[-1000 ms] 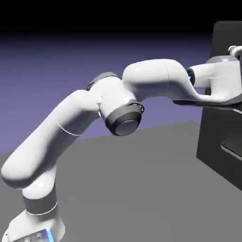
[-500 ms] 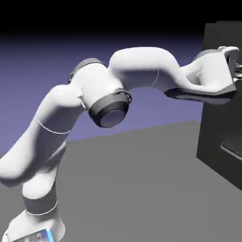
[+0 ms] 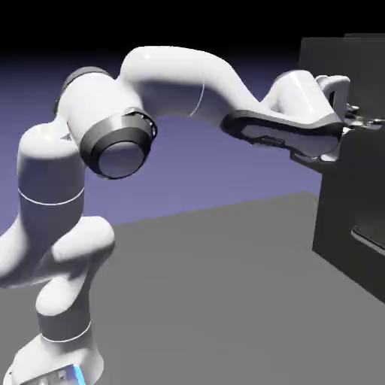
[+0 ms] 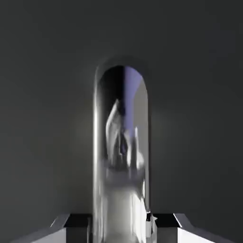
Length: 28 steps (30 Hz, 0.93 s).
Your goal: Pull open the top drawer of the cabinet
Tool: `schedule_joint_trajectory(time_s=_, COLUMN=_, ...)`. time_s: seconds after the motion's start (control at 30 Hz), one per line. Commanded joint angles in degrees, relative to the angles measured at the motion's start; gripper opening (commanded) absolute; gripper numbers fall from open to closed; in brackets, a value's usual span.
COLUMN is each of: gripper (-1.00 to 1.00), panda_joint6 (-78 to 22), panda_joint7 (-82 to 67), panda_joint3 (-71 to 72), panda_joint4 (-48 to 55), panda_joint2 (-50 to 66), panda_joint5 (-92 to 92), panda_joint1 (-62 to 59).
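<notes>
The pincer [image 4: 121,228] is clenched on the shiny handle [image 4: 121,156], one tip on each side. Around the handle spreads the dark front of the top drawer [image 4: 47,118], which juts out from the cabinet [image 3: 353,203]. Below and to the exterior view's left of the pincer lies the plain grey surface [image 3: 203,293]; behind stands a blue-violet backdrop [image 3: 225,165], black above.

A shiny, round-ended metal bar handle [image 4: 121,142] stands between the two small grey-black fingertips [image 4: 167,228] of the claw, which close on its near end from both sides. Its rounded far end reaches sideways along the drawer front, beyond the claw. Blurred white, black and blue-violet reflections run along its polished face. Behind it and out to either side of the claw spreads a flat, dark charcoal panel [image 4: 47,118].
</notes>
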Motion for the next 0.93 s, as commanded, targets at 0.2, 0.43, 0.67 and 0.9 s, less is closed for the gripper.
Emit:
schedule_joint_trajectory(time_s=0.2, gripper=-1.0, panda_joint6=-1.2, panda_joint7=-0.8, panda_joint3=13.7, panda_joint4=-7.2, panda_joint2=-1.2, panda_joint5=0.4, panda_joint1=-14.5)
schedule_joint_trajectory(time_s=0.43, gripper=-1.0, panda_joint6=-2.6, panda_joint7=-5.4, panda_joint3=27.4, panda_joint4=-16.0, panda_joint2=-6.0, panda_joint5=3.1, panda_joint1=-29.1)
schedule_joint_trajectory(time_s=0.67, gripper=-1.0, panda_joint6=-1.5, panda_joint7=2.2, panda_joint3=39.2, panda_joint4=-20.7, panda_joint2=-5.3, panda_joint5=-0.7, panda_joint1=-42.7)
schedule_joint_trajectory(time_s=0.9, gripper=1.0, panda_joint6=-0.9, panda_joint7=1.2, panda_joint3=47.6, panda_joint4=-27.1, panda_joint2=-10.3, panda_joint5=0.4, panda_joint1=-52.5)
